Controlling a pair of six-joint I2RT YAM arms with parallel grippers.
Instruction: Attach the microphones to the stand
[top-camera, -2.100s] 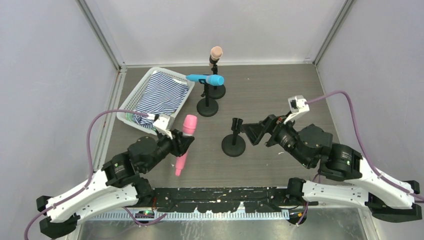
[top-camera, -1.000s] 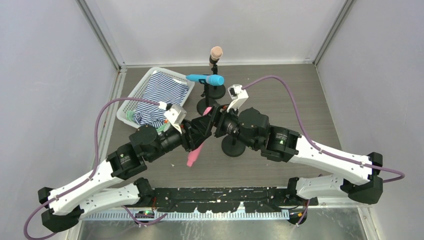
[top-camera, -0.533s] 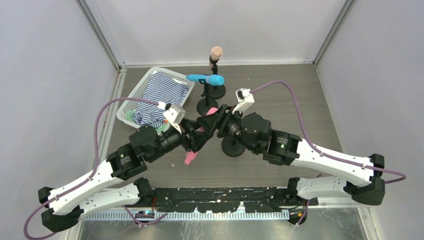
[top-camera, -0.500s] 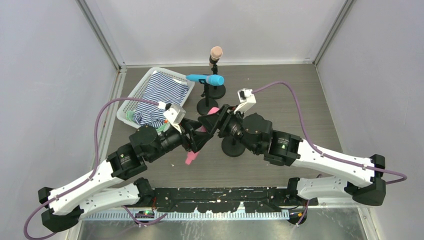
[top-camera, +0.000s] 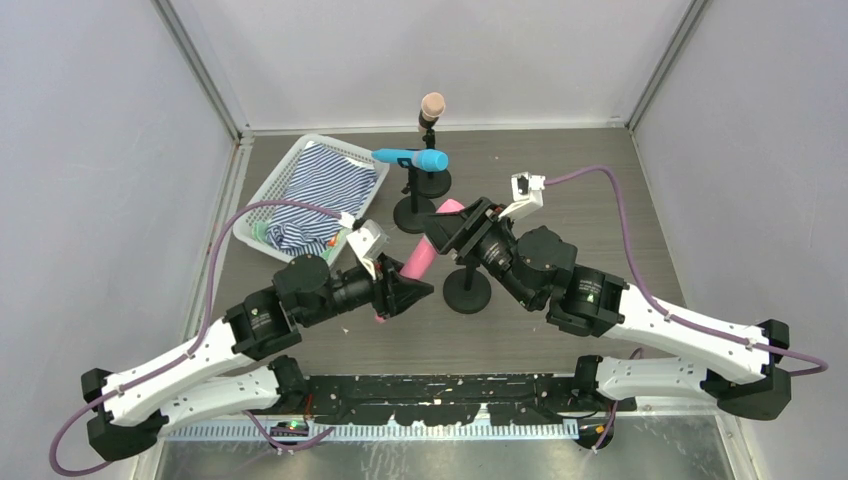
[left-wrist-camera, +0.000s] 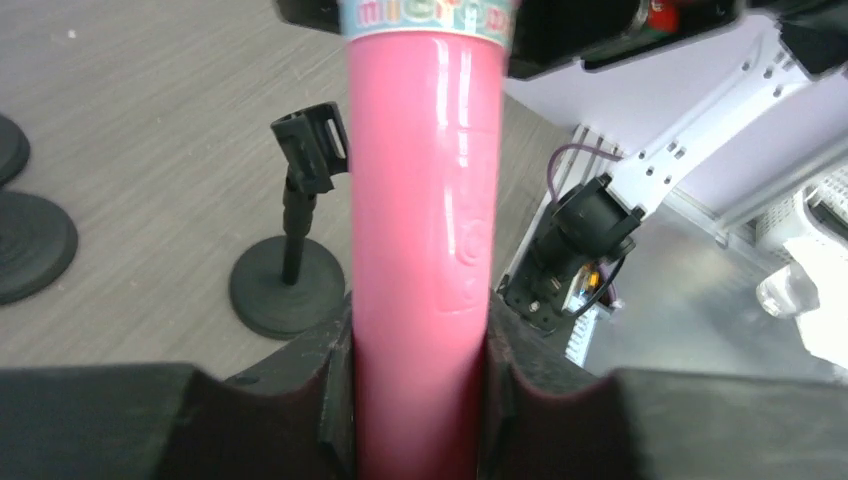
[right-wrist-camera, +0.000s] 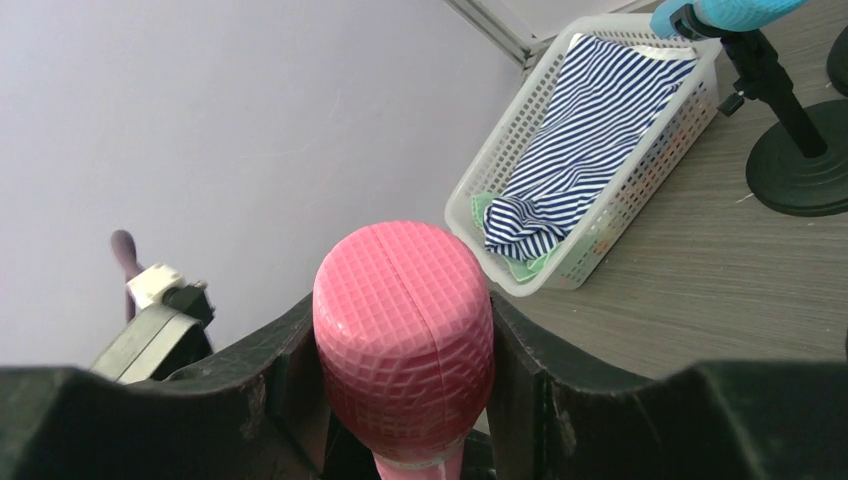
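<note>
Handover, by the look of it. Pink microphone (top-camera: 420, 257) held slantwise above the middle of the bench (top-camera: 580, 190), head toward the far edge, tail toward the near one. Left gripper (left-wrist-camera: 420, 330) pinched on the lower handle, fingers snug against both sides. Right gripper (right-wrist-camera: 400, 330) clamped about the ribbed head, parted only as far as the head forces. Both have hold at once.

Empty stand (top-camera: 467, 290) just right of the mic, close beside the right gripper; its clip (left-wrist-camera: 312, 150) is vacant. Blue microphone (top-camera: 412, 158) and peach microphone (top-camera: 432, 103) already sit in stands (top-camera: 415, 213) nearer the far edge. White basket (top-camera: 267, 190) with striped cloth (top-camera: 325, 185) at the far left corner.

Risks, as I judge them:
- Two grips on one rigid body. If either arm drifts off line, the mic twists in the jaws or is wrenched loose.
- Right grip sits on a rounded head — poor purchase. Should the left let go, the long handle may swing down and the mic slide out onto the bench.
- Right gripper works close above the empty stand; a low sweep could topple it.
- Clip small, handle tapered — a skewed push would tip the stand rather than seat the mic.
</note>
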